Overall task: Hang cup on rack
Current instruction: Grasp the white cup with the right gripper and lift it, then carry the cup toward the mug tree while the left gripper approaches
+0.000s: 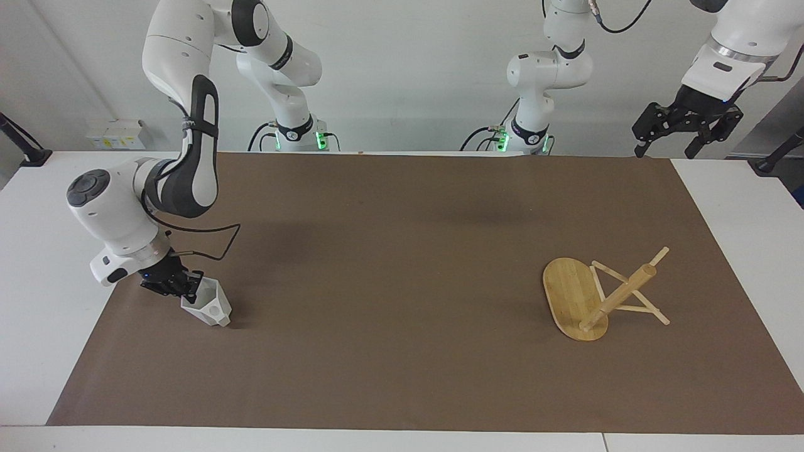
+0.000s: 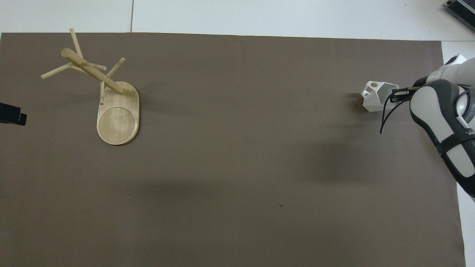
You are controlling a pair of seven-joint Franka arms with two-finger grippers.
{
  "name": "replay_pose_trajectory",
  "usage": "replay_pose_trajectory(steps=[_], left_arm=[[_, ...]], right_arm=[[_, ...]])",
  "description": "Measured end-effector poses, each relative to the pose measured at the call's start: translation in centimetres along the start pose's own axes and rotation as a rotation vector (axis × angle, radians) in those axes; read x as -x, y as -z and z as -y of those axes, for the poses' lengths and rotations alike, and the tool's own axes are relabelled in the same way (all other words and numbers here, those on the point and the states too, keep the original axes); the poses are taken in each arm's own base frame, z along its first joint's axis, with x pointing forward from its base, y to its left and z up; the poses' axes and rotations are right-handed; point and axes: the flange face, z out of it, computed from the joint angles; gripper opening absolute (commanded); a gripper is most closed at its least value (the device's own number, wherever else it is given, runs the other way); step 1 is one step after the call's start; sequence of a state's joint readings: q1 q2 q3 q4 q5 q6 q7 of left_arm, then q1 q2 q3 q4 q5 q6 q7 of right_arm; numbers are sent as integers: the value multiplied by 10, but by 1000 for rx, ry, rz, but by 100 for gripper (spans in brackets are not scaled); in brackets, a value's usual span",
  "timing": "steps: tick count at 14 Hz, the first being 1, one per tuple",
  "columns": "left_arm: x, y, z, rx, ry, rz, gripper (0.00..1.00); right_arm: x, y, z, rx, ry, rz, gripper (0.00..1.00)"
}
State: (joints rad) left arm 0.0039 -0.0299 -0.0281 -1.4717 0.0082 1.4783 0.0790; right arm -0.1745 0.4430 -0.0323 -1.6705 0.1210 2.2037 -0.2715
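The cup [image 1: 207,306] is a white faceted mug at the right arm's end of the brown mat. It is tilted, rim up toward the hand, handle with its round hole facing away from the robots. My right gripper [image 1: 188,290] is shut on the cup's rim; in the overhead view the cup [image 2: 375,97] juts out from the right gripper [image 2: 395,93]. Whether the cup's bottom touches the mat I cannot tell. The bamboo rack [image 1: 619,295] stands on its oval base toward the left arm's end, also seen in the overhead view as the rack [image 2: 92,71]. My left gripper [image 1: 686,133] waits open, raised above the table's corner at that end.
A brown mat [image 1: 402,251] covers most of the white table [image 1: 38,326]. The rack's oval base [image 2: 118,120] has a round recess on the part nearer the robots. Only the tip of the left gripper [image 2: 11,114] shows in the overhead view.
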Motion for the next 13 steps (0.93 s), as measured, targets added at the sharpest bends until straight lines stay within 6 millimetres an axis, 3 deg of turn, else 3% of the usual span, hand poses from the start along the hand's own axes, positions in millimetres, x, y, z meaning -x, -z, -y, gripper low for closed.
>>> replay_pose_trajectory(steps=[3,5,9,13], left_arm=[[0,0,0,0,0,0,100],[0,0,0,0,0,0,100],[0,0,0,0,-1,0,100],[0,0,-2,0,-4,1,100]], right_arm=[[-4,13,3,3,6,-22,0],[-9,34,16,-3,27,-28,0],[-22,86,62,-34,99,-46,0],[-24,121,118,-124,150,-96,0]])
